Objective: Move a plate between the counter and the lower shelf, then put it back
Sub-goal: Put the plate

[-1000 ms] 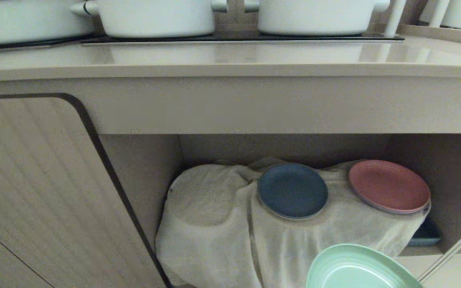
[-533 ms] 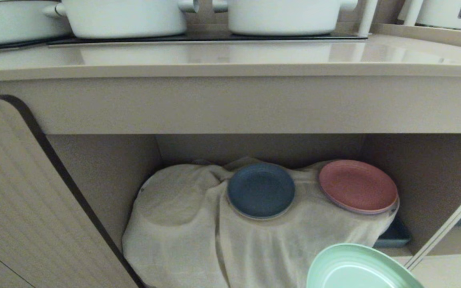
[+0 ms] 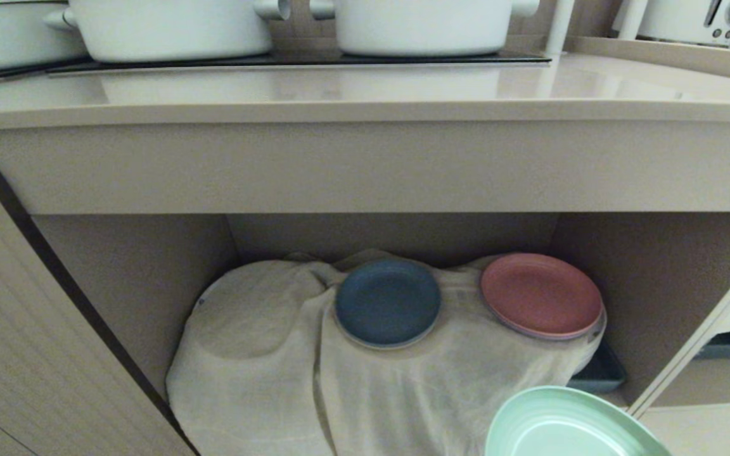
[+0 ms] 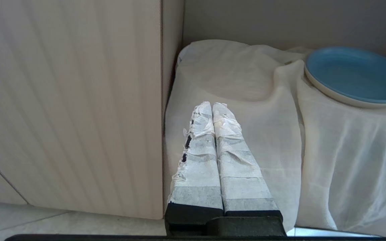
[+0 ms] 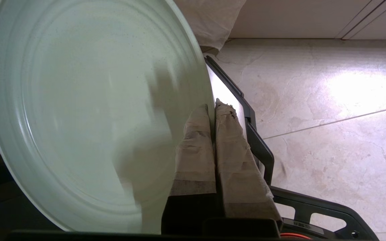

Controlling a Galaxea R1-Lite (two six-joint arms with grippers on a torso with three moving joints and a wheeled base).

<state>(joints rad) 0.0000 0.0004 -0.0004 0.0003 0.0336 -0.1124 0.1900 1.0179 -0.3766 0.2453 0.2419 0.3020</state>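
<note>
Our view slides rightward along the lower shelf [image 3: 656, 278]; our right tool [image 5: 212, 108] stays clamped on the plate [image 5: 89, 110], carrying it, left tool [image 4: 212, 106] closed, empty.

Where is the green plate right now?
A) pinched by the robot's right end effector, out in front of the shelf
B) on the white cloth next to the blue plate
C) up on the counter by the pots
A: the right end effector is shut on the rim of the green plate, which hangs in front of the white cloth.
</note>
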